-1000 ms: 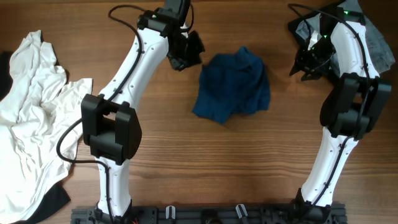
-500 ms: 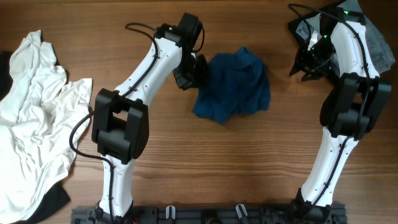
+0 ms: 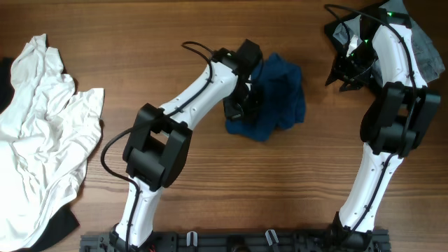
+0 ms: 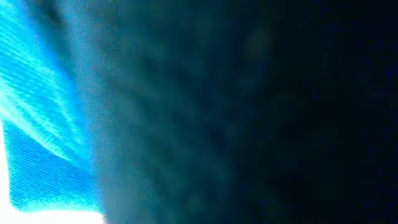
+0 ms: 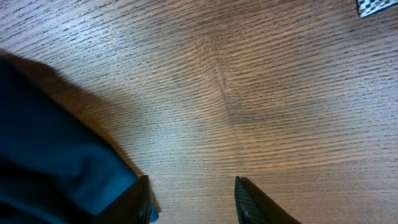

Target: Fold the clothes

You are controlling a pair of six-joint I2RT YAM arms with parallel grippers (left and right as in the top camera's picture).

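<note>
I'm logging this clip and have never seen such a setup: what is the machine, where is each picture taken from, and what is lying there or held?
Two white robot arms stand at a wooden table, each ending in a two-finger hand. The wide picture looks down from above. There the left hand is pressed into a dark teal-blue T-shirt mid-table; whether it grips cannot be seen. The blurred blue picture is that arm's wrist camera, filled by cloth. The third is the right wrist camera: the right hand is open and holds nothing, bare wood between its fingers. A white shirt lies at the left, a black garment peeking from beneath it, and a grey garment at the far right corner.
</note>
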